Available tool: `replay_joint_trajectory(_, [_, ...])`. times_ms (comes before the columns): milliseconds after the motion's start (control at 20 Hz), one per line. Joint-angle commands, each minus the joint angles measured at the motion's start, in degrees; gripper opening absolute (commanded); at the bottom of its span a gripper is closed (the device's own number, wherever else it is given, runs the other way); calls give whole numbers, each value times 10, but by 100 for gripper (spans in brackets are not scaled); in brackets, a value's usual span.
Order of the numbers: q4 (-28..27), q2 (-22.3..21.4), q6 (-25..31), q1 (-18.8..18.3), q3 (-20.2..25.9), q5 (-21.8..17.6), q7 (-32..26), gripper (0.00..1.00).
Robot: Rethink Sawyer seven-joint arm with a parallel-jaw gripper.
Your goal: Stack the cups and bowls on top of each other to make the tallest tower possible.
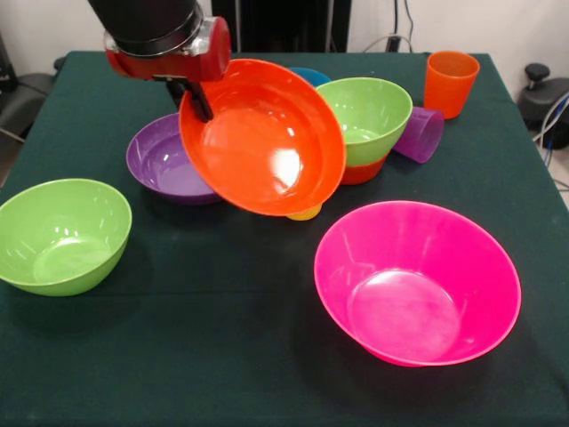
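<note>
arm: you're seeing it coming down from the top left, its gripper (197,100) pinching the rim of the large orange bowl (267,142)
large orange bowl: glossy, tilting above the table (222,356), opening facing you
pink bowl (418,280): huge, smooth, sitting upright near right

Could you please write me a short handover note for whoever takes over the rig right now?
Gripper: shut on the large orange bowl, held tilted above the table.
Pink bowl front, empty. Green bowl alone at one side; purple bowl behind the held one.
Done: second green bowl sits on a small orange bowl.
Left: purple cup lying down, orange cup upright; both unstacked.
</note>
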Motion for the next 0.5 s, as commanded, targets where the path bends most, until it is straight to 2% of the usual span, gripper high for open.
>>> replay_joint_trajectory(50, [102,-22,10,-2,101,17,-37,0])
replay_joint_trajectory(200, [101,-14,2,-4,113,20,-30,0])
replay_joint_trajectory(500, [113,-22,2,-8,123,20,-16,0])
